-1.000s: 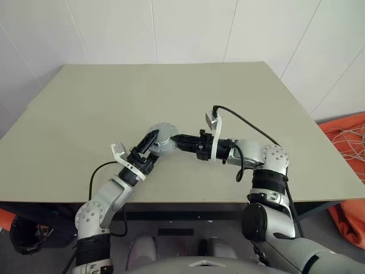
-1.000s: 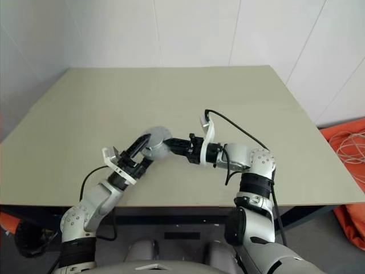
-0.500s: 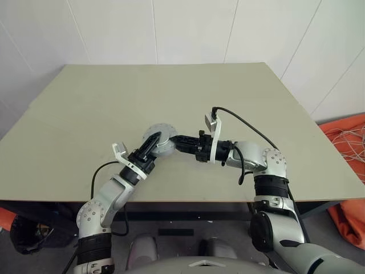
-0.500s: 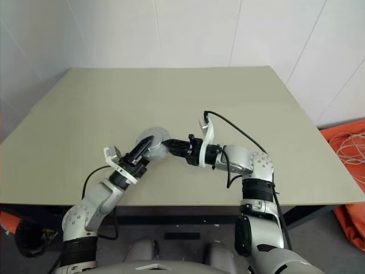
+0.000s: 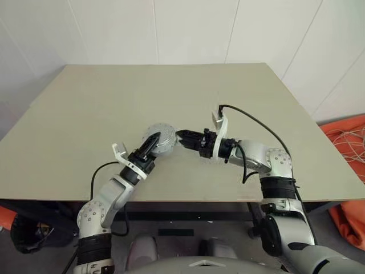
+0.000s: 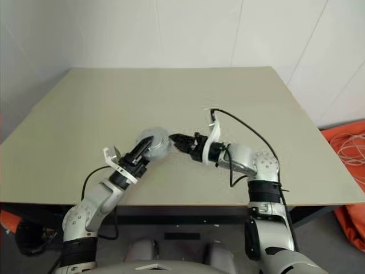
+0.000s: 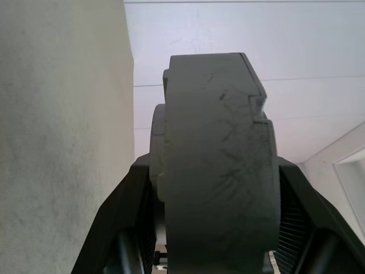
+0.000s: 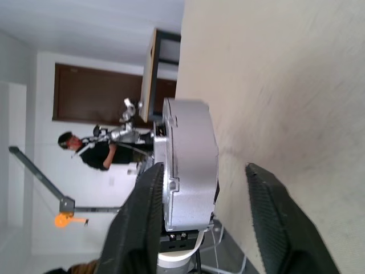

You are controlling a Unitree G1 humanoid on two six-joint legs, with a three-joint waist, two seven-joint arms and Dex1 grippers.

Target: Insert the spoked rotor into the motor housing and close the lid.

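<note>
While the left end effector [image 5: 153, 140] clamps its 2 black fingers on the motor housing [image 5: 161, 137] w/ its lid on, edge-on, the assembly hangs just above the table [image 5: 85, 108], near the front edge, approx. centre. At its 3 o'clock, the right end effector [image 5: 183, 137] has its fingers spread apart, tips just beside the housing rim, gripping nothing.

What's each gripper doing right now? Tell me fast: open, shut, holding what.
Left gripper: fingers shut on the motor housing.
Right gripper: fingers open, holding nothing.
</note>
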